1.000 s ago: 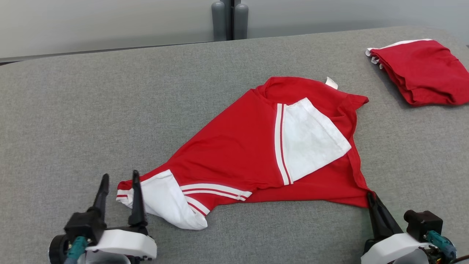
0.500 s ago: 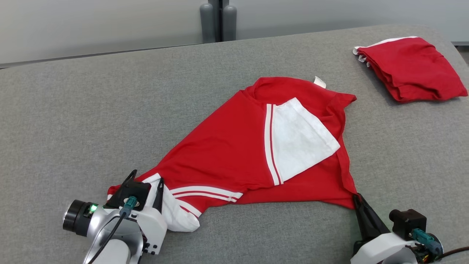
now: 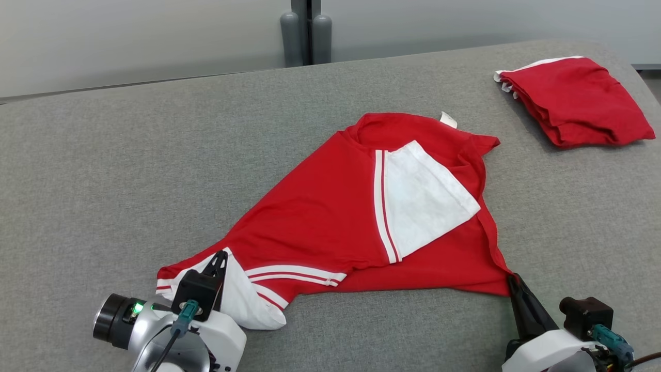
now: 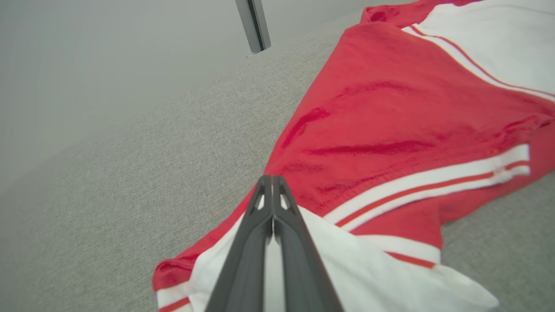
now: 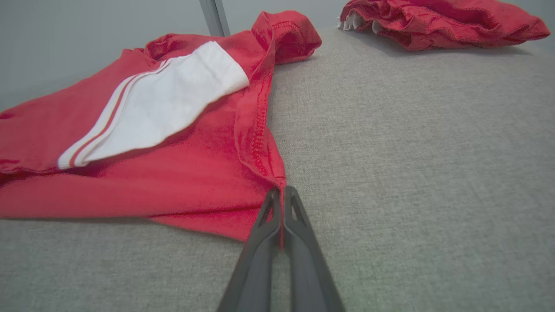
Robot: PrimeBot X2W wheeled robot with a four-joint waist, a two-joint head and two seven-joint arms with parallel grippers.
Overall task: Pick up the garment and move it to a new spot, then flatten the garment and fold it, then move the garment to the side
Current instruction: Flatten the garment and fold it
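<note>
Hiding under the left wrist: its camera housing covers most of the left gripper (image 3: 221,257) in the head view; only one dark finger pokes out over the shirt's near sleeve.
Left gripper: fingers pressed together on nothing, just above that white sleeve, with a sliver of the white cloth below showing between them in the left wrist view.
Right gripper (image 3: 512,280): fingers closed tight, pinching the red hem corner at the shirt's near right; the arm behind it is cut off by the bottom edge.
Shirt (image 3: 320,217): red with white striped sleeves, lying mid-table, spread between the two grippers and narrowing toward the left one.
Far sleeve (image 3: 421,199): white, folded flat on top of the red body.
Underside: the lower red layer is tucked beneath, so its shape is hard to make out.
Table (image 3: 103,170): grey fabric top, with the shirt resting on it.
Red pile (image 3: 573,101): folded cloth at the far right corner, well apart from the shirt, white edge peeking out; what it is I cannot tell.
</note>
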